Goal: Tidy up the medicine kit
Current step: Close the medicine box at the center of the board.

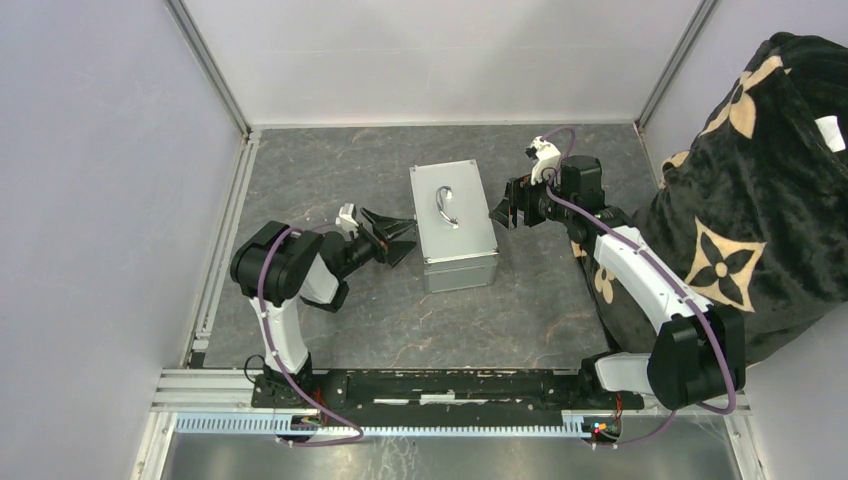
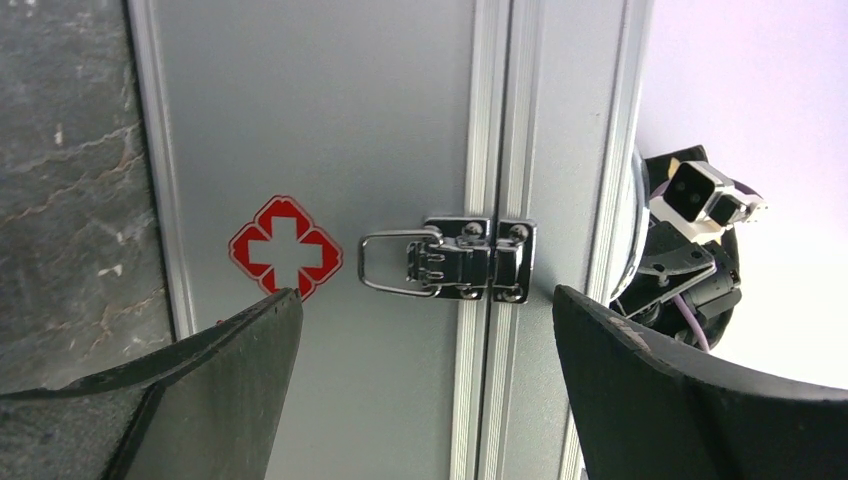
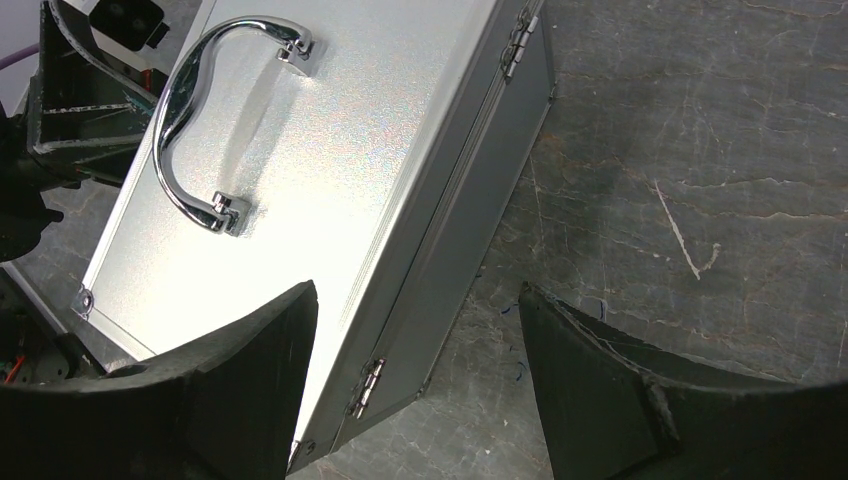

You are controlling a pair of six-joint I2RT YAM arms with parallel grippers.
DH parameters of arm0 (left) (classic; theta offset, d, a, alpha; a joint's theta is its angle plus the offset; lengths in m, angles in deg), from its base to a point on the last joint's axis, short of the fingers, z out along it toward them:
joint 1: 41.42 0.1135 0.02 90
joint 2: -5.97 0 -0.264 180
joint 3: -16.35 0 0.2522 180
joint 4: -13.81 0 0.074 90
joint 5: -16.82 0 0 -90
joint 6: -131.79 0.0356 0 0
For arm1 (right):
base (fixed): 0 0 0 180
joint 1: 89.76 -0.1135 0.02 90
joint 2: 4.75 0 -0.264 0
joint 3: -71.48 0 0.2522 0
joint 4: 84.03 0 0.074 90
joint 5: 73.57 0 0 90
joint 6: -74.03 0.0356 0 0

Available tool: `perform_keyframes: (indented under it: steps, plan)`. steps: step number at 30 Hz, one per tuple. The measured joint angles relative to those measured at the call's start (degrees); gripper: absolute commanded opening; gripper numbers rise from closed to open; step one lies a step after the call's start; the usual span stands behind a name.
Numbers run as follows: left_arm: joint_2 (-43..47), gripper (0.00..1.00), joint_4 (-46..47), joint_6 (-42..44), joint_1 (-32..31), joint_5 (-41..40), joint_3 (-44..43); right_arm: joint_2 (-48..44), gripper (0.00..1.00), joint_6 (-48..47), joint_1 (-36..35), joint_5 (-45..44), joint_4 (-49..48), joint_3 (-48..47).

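Medicine kit (image 1: 466, 238) shut, latched, contents hidden

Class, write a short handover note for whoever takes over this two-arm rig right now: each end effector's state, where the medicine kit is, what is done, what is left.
Left end effector: open, empty, facing the front latch of the medicine kit.
Right end effector: open, empty, at the side with the hinges.
Medicine kit: mid-table, lid shut, latch fastened.
Done: nothing beyond one arm placed on each side of the kit.
Left: release the latch, raise the lid, organize the contents, which are hidden for now.
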Motion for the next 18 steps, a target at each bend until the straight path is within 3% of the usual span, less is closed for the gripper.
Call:
perform_keyframes:
  steps: [14, 18]
  plan:
    - [-1.8, 1.0, 0.6, -2.0, -0.2, 0.0, -3.1, 0.0, 0.8, 0.0, 0.0, 0.1, 0.0, 0.0]
    - [-1.9, 0.95, 0.6, -2.7, -0.3, 0.0, -3.8, 0.0, 0.81, 0.0, 0.0, 0.4, 0.0, 0.0]
